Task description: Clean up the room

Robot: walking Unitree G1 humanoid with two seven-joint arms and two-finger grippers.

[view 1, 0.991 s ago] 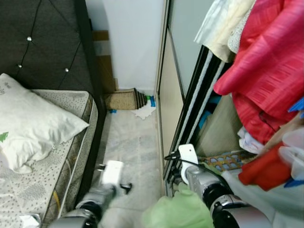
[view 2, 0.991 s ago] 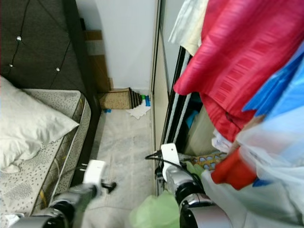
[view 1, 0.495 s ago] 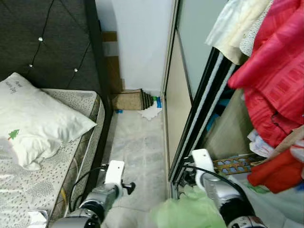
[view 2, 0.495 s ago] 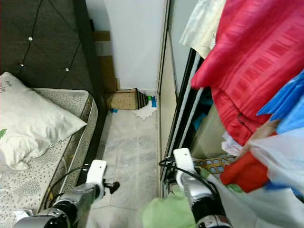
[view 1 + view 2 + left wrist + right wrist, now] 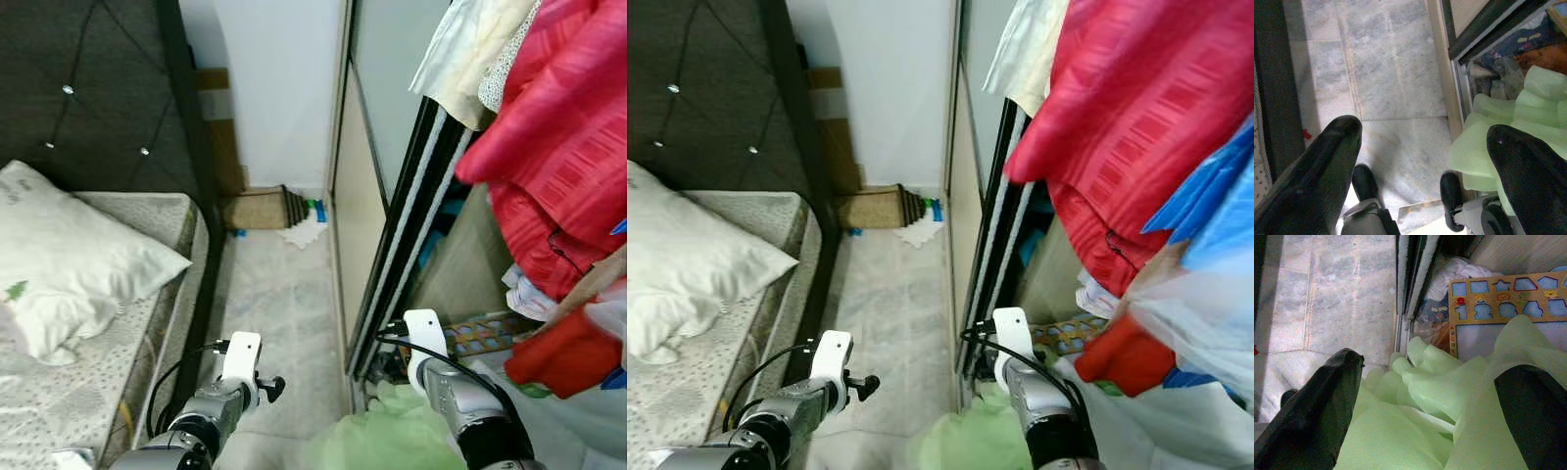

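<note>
1. One white pillow (image 5: 69, 259) on one bed (image 5: 118, 323).
2. One light green garment (image 5: 1440, 416).
3. One wooden shape-puzzle board (image 5: 1508, 308).
4. One red hanging garment (image 5: 558, 147) and one cream one (image 5: 460, 54).
5. One folded mat (image 5: 260, 208).
6. Two robot arms, left (image 5: 211, 416) and right (image 5: 460, 401).

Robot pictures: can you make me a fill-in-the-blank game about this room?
1. The pillow lies on the ____.
2. The bag between the right gripper's fingers is light ____.
3. The big cloth hanging in the wardrobe is ____.
4. The left gripper hangs over the ____, fingers apart.

Missing words: bed, green, red, floor
</note>
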